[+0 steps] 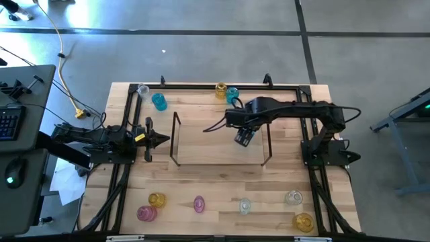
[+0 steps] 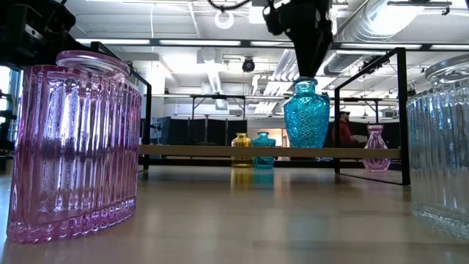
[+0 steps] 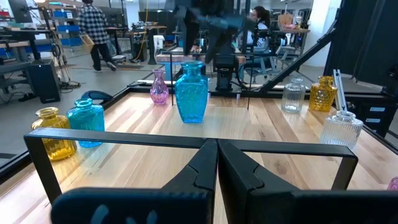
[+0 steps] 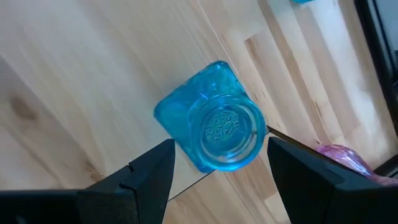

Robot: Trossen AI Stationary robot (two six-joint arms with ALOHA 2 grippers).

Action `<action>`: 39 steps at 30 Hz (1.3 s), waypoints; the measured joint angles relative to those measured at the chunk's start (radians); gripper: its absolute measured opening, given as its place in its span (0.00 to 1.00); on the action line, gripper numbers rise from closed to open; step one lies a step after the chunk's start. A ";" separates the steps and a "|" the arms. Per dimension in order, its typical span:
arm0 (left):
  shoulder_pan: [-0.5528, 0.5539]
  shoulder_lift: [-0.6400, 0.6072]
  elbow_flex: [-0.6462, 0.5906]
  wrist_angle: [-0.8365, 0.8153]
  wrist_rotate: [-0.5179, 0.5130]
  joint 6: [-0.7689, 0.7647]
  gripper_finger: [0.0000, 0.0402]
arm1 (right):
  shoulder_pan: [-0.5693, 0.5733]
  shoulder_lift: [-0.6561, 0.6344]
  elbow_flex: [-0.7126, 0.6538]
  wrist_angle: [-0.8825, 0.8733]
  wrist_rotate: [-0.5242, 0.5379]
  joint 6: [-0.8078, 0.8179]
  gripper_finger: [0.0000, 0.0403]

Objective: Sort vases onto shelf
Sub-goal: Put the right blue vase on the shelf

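The blue vase (image 4: 211, 118) stood upright on the shelf (image 1: 201, 144), toward that board's right end, its round mouth facing straight up at my right wrist camera and its squared shoulders visible below the rim. My right hand (image 4: 217, 180) hung directly above it, released, one finger to each side of the neck and neither touching the glass; whether the vase had just been set down or was about to be taken I could not tell. In the low view the same vase (image 2: 306, 114) showed as faceted, cut-pattern glass with a bulbous body under a narrow neck. I judged it rigid, brittle and fairly heavy for its size, with a smooth, slippery surface where the pattern gave out; the neck just under the flared lip looked the soundest place to hold, since the lip would stop it sliding through. A squeeze on the belly risked skidding off the curve. My left hand (image 1: 156, 140) waited clenched and empty at the left side of the counter (image 1: 134, 181), just outside the shelf's wire frame. Other vases remained off the shelf: a yellow vase (image 1: 220, 89) and a second blue one (image 1: 232, 94) at the far edge, a pink vase (image 1: 199, 204) among several along the near edge.
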 joint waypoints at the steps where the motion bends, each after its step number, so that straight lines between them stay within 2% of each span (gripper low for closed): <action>1: 0.000 0.000 0.000 0.000 0.000 0.000 0.01 | 0.001 0.000 0.016 -0.013 0.000 0.000 0.59; 7: 0.000 0.000 0.000 0.000 0.000 -0.001 0.01 | 0.007 0.000 0.106 -0.099 0.000 0.022 0.59; 13: 0.000 0.000 0.000 0.000 0.000 0.000 0.01 | 0.008 0.000 0.157 -0.098 0.002 0.003 0.56; 19: 0.000 0.000 0.000 0.000 0.000 -0.001 0.01 | 0.008 0.000 0.135 0.033 -0.009 -0.117 0.38; 24: 0.000 0.000 0.000 0.000 0.000 0.000 0.01 | 0.006 0.002 0.081 0.122 -0.072 -0.198 0.17; 28: 0.000 0.000 0.000 0.000 0.000 0.000 0.01 | 0.013 0.002 0.036 0.159 -0.129 -0.228 0.04; 31: 0.000 0.000 0.000 0.000 0.000 0.000 0.01 | 0.033 0.002 0.014 0.164 -0.132 -0.229 0.01; 39: 0.000 0.000 0.000 0.000 0.000 0.000 0.01 | 0.089 0.018 -0.006 0.202 -0.124 -0.225 0.02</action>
